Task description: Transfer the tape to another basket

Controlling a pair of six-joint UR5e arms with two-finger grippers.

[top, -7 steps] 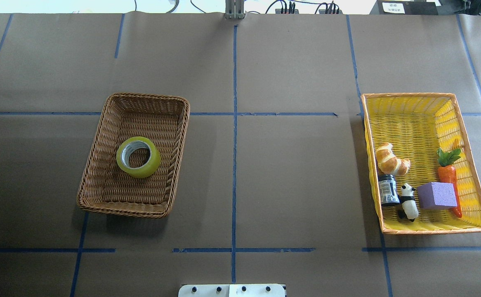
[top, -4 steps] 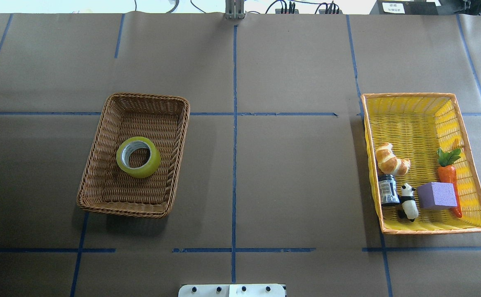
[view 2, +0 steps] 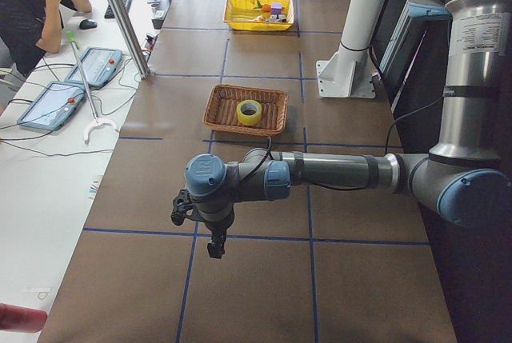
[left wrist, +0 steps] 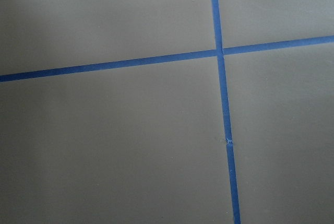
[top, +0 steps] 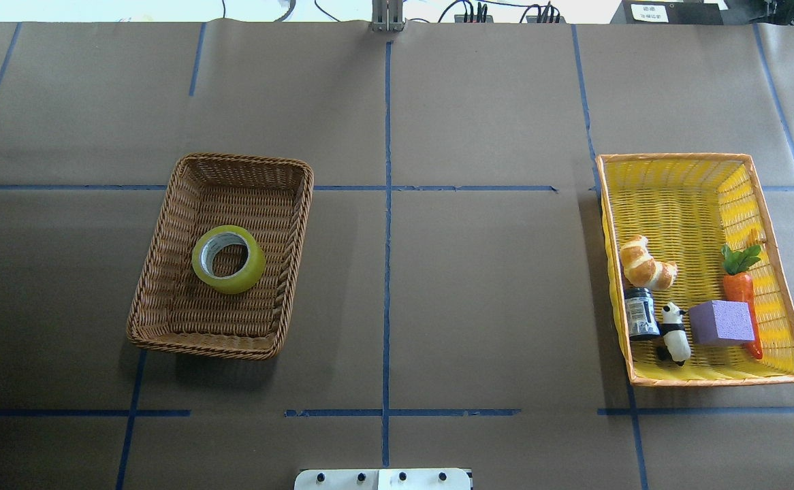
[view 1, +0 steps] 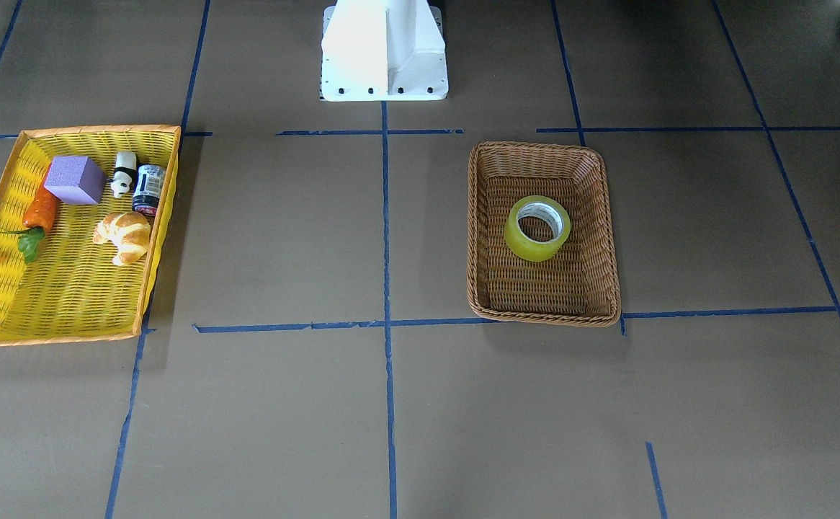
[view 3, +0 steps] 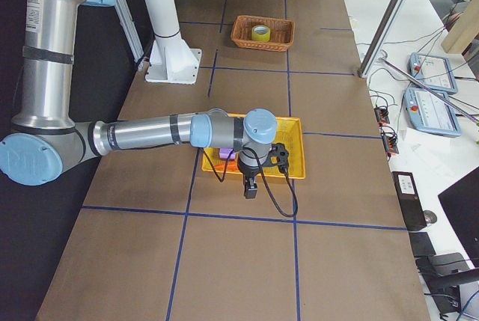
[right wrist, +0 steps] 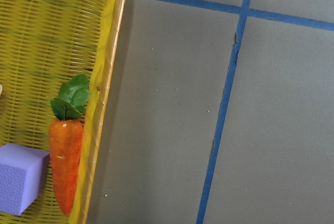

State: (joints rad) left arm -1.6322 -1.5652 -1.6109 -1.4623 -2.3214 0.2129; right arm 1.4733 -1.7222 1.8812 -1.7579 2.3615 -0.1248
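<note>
The tape (top: 247, 273) is a yellow roll that lies flat in the middle of the brown wicker basket (top: 299, 224) on the table's left half. Both also show in the front view, the tape (view 1: 532, 249) inside the basket (view 1: 472, 231), and small in the side views (view 2: 250, 120) (view 3: 260, 34). My left gripper (view 2: 214, 247) hangs over bare table well short of the basket. My right gripper (view 3: 251, 188) hangs at the yellow basket's outer edge. I cannot tell whether either one is open or shut. Neither shows in the overhead, front or wrist views.
The yellow orange-rimmed basket (top: 683, 158) on the right holds a croissant (top: 645, 263), a dark jar (top: 641, 313), a panda figure (top: 673, 332), a purple block (top: 721, 322) and a toy carrot (top: 741, 289). The carrot (right wrist: 65, 166) also shows in the right wrist view.
</note>
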